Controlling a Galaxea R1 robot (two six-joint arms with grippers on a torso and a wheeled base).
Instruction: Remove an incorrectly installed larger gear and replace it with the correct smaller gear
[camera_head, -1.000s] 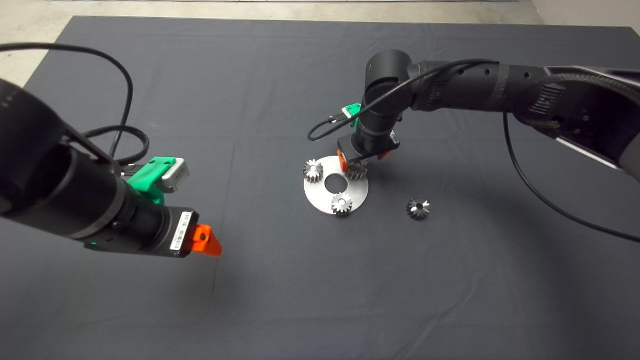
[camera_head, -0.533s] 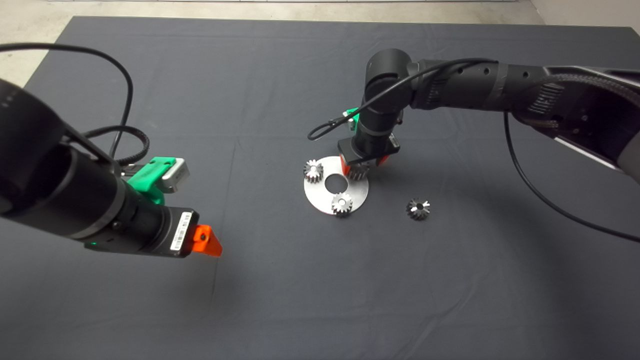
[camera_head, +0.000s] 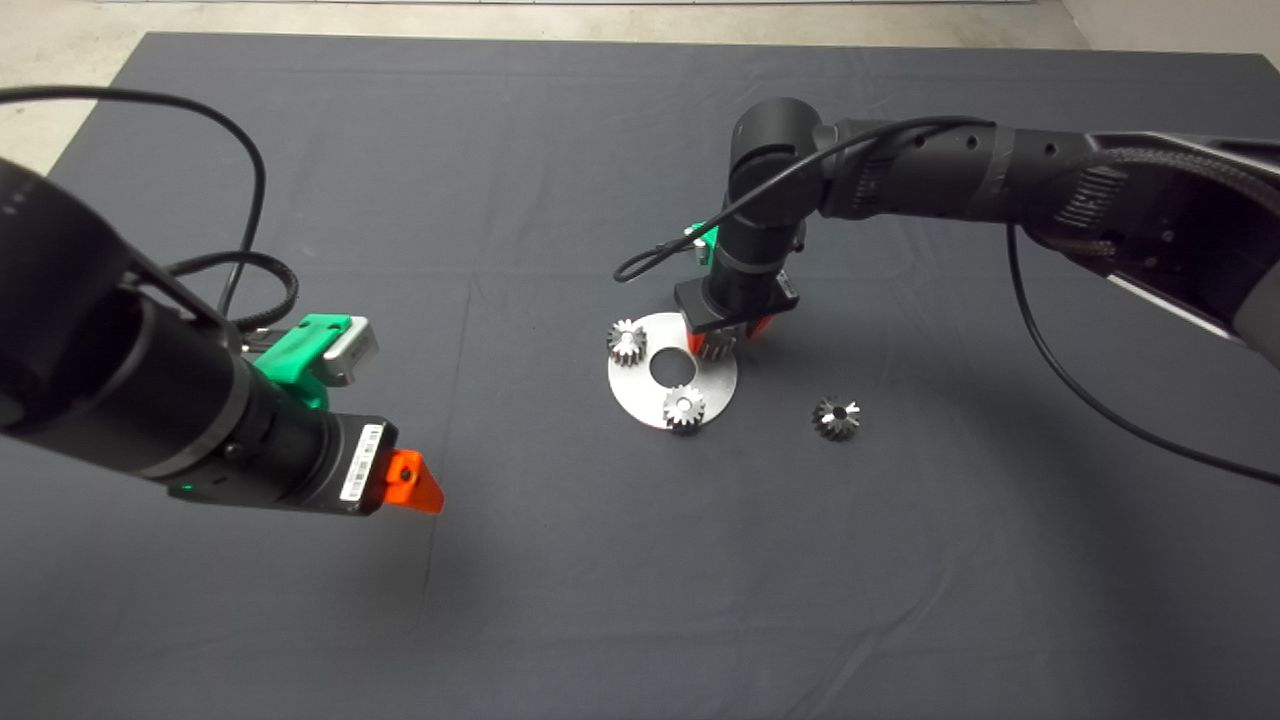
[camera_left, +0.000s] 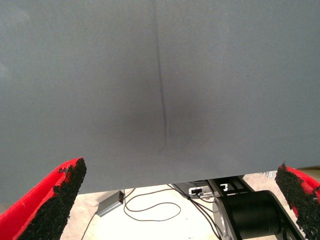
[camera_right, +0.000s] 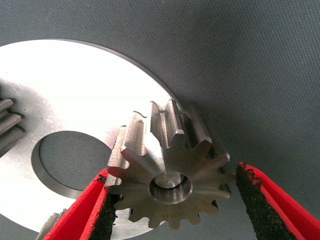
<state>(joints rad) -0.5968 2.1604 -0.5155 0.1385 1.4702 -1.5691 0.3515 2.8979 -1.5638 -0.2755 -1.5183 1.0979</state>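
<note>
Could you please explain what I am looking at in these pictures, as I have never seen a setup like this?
This is a two-armed robot at a table with a dark mat. The wide picture looks down from above. The other two come from cameras on each wrist, so the red fingers there are that arm's own hand. On the mat lies a round metal plate carrying two small gears; the larger gear lies off it on the mat. The right hand is at the plate, open, its fingers either side of a third, the smaller gear, one pad touching it, the other apart. The left hand hovers open over bare mat, holding nothing.
</note>
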